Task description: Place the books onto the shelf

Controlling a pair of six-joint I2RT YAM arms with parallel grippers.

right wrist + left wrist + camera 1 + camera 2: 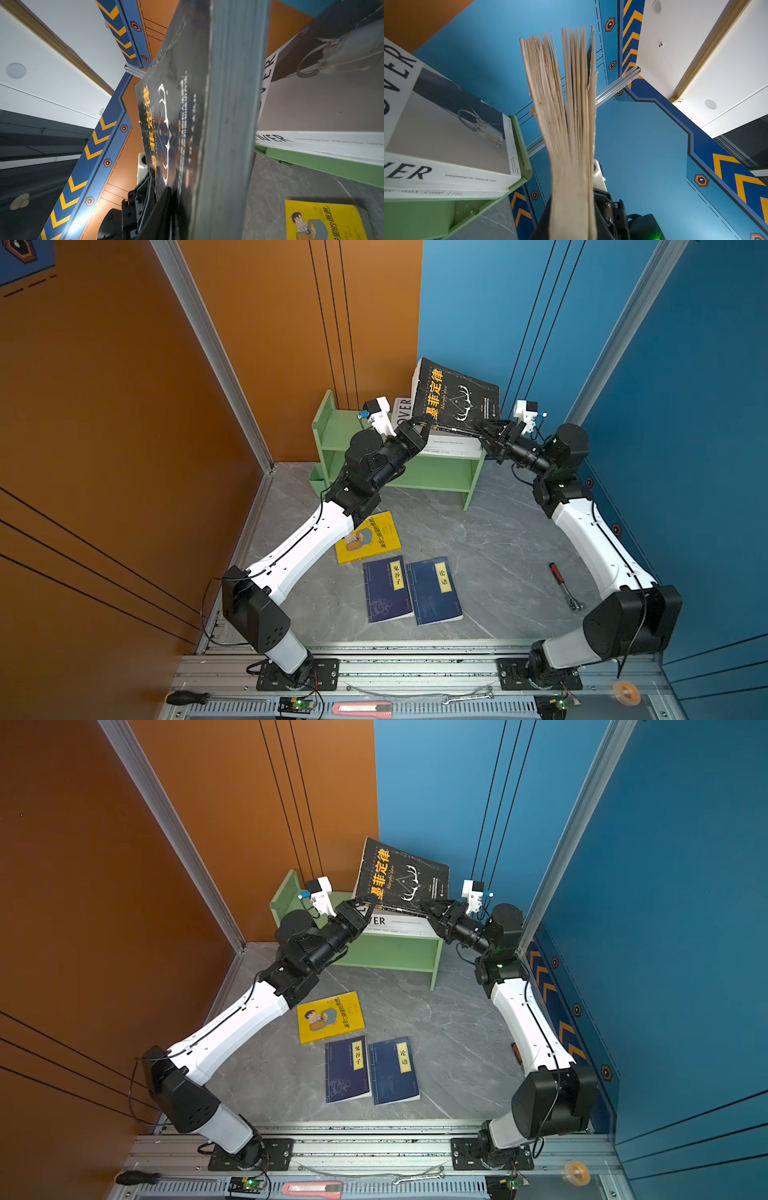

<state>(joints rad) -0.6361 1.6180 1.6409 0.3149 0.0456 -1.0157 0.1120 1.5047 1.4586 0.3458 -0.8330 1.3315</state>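
Left gripper (422,425) pinches one lower corner of the black book (457,396); whether the right gripper (484,427) at the other corner grips it, I cannot tell. It stands tilted on edge over the flat LOVER book (402,410) atop the shelf (328,418), lower edge spanning both claws.

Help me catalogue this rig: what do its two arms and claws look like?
Both the left arm and right arm have smooth white link shells between bulky black joint housings, with a thin black cable clipped along each shell. The left claw and right claw are black, each with a white camera block behind it.
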